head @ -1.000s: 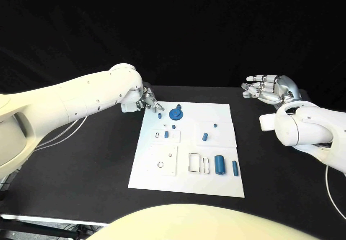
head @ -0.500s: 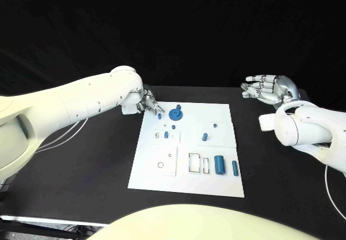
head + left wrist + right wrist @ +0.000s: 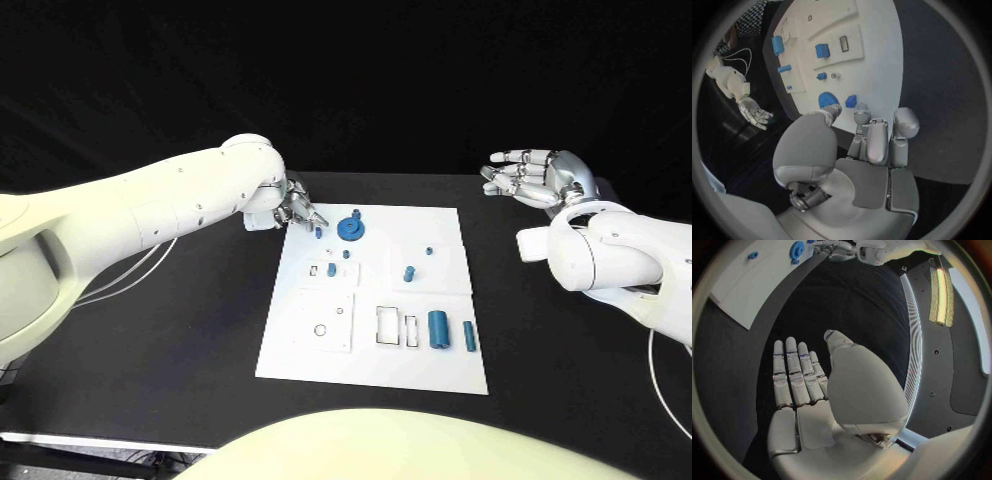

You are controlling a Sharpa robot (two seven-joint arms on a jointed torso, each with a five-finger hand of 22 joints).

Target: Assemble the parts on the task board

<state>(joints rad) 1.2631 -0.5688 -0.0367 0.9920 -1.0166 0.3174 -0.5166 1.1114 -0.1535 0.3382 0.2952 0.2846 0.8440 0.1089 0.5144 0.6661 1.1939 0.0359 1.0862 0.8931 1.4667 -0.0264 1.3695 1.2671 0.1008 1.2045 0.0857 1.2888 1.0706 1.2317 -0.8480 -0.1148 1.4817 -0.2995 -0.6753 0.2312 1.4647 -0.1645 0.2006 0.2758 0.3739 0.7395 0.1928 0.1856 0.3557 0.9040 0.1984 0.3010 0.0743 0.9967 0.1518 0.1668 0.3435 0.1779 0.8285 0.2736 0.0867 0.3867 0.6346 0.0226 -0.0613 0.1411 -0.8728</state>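
Observation:
The white task board (image 3: 433,365) lies in the middle of the black table. A blue gear (image 3: 351,228) stands near its far left corner, with a small blue peg (image 3: 317,232) beside it. My left hand (image 3: 299,208) hovers at that corner, fingertips just short of the peg. In the left wrist view its fingers (image 3: 873,137) stretch toward the peg (image 3: 851,101) and the gear (image 3: 826,98), holding nothing. My right hand (image 3: 541,177) is raised off to the board's far right, open and empty, fingers (image 3: 795,372) straight in the right wrist view.
Other blue parts lie on the board: a thick cylinder (image 3: 438,329) and a thin rod (image 3: 470,336) at the near right, and short pegs (image 3: 410,272) in the middle. Rectangular slots (image 3: 389,325) sit beside the cylinder. Black table surrounds the board.
My left arm has crept slightly toward the board; the parts and the right hand have not moved.

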